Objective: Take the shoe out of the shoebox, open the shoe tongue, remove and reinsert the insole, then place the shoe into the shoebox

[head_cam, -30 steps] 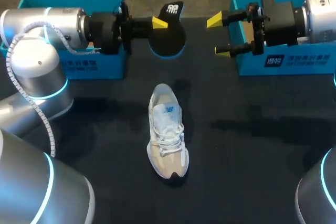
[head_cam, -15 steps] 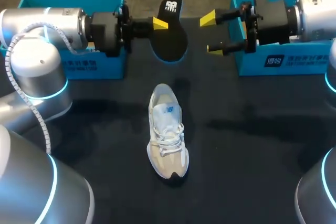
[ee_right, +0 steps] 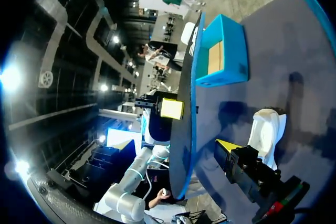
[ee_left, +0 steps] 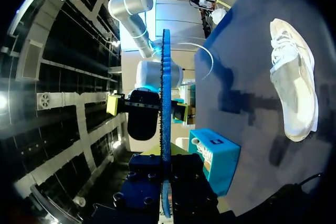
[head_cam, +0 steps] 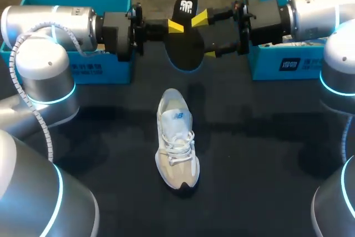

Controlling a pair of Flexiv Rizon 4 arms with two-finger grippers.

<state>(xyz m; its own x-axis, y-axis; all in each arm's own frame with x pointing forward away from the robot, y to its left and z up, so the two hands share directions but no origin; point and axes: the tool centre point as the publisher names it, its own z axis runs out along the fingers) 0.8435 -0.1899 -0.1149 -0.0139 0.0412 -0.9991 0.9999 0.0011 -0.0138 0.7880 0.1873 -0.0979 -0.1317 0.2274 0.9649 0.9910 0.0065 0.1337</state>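
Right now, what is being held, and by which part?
The left gripper holds the insole by one side edge, about midway along. The right gripper, open at its other edge, holds nothing.

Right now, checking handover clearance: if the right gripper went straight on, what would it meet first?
The insole, held by the left gripper. The right gripper, fingers open, seems to straddle its edge, though depth is unclear.

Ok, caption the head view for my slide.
Left gripper holds the insole up, open right gripper beside it, shoe on table.
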